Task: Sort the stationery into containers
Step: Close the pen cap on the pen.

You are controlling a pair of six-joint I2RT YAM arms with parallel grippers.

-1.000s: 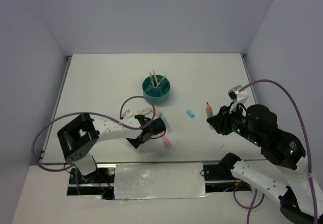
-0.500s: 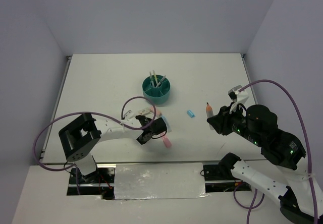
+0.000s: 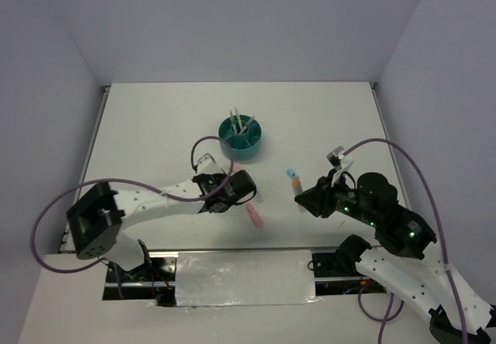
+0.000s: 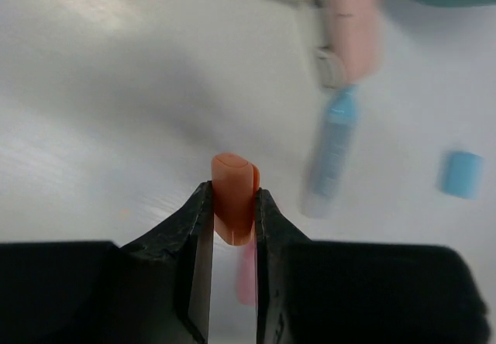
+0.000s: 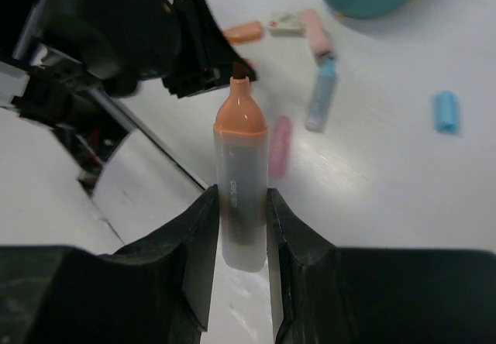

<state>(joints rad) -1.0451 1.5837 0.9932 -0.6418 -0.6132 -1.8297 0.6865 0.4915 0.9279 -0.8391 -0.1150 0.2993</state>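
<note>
My left gripper (image 4: 234,206) is shut on a stubby orange cap (image 4: 234,185) and holds it just above the table; from above the gripper (image 3: 232,188) is below the teal organizer (image 3: 240,137). My right gripper (image 5: 242,204) is shut on an orange-tipped highlighter (image 5: 241,139), uncapped, its tip pointing toward the back of the table. In the top view this gripper (image 3: 301,195) hangs right of centre. On the table lie a pink highlighter (image 3: 253,215), a blue highlighter (image 4: 332,154), a blue cap (image 3: 292,173) and a pink piece (image 4: 353,22). Thin pens (image 3: 236,121) stand in the organizer.
An orange item (image 5: 244,32) and a small whitish piece (image 5: 285,24) lie beside the pink one, near the organizer. The silver-taped front edge (image 3: 244,277) runs on the near side of both grippers. The left arm's purple cable (image 3: 203,144) loops over the table.
My left gripper has shut on the orange cap and shifted slightly right. The right arm has swung left toward the middle, carrying the highlighter closer to the left gripper.
</note>
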